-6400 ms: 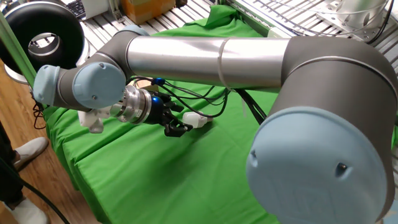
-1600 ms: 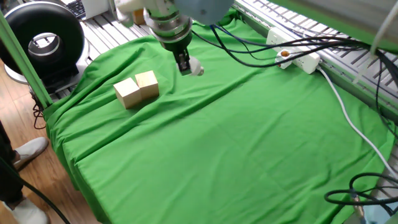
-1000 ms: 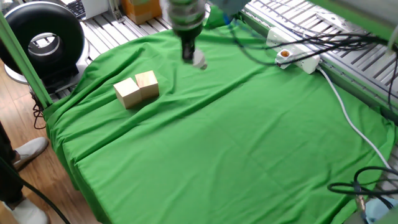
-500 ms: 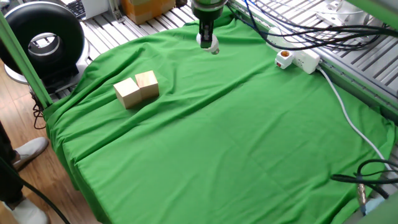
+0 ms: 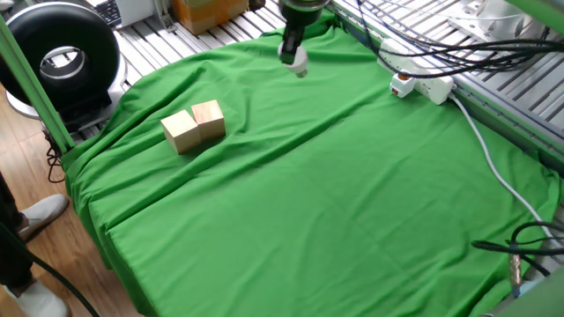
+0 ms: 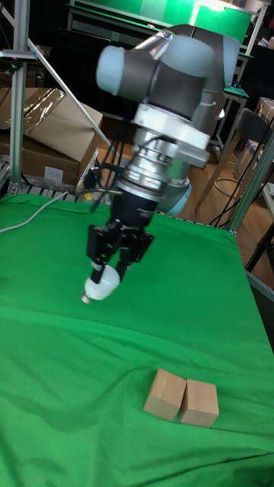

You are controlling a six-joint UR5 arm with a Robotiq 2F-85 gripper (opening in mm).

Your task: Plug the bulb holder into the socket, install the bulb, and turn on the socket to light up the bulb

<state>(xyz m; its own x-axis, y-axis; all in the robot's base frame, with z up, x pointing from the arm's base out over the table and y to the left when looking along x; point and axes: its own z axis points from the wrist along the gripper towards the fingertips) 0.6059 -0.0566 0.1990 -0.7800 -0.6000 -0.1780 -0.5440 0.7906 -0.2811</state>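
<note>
My gripper (image 5: pixel 293 53) hangs over the far middle of the green cloth, shut on the bulb (image 5: pixel 299 62). In the tall fixed view the gripper (image 6: pixel 106 268) holds the bulb (image 6: pixel 104 284) by its white dome, tilted, with the silver screw base pointing down and left, above the cloth. The socket (image 5: pixel 430 84), a white power strip, lies at the far right edge. The bulb holder (image 5: pixel 403 83) sits on its near end with the orange opening facing up. The bulb is well to the left of the holder.
Two wooden blocks (image 5: pixel 195 126) sit side by side on the left of the cloth, also seen as the wooden blocks (image 6: pixel 183 398). A white cable (image 5: pixel 493 167) runs from the socket along the right side. Black cables (image 5: pixel 520 238) loop at the right corner. A metal frame borders the back.
The gripper has carried the bulb from beside the wooden blocks up and to the right, toward the back of the table. Over the last half second it barely shifted.
</note>
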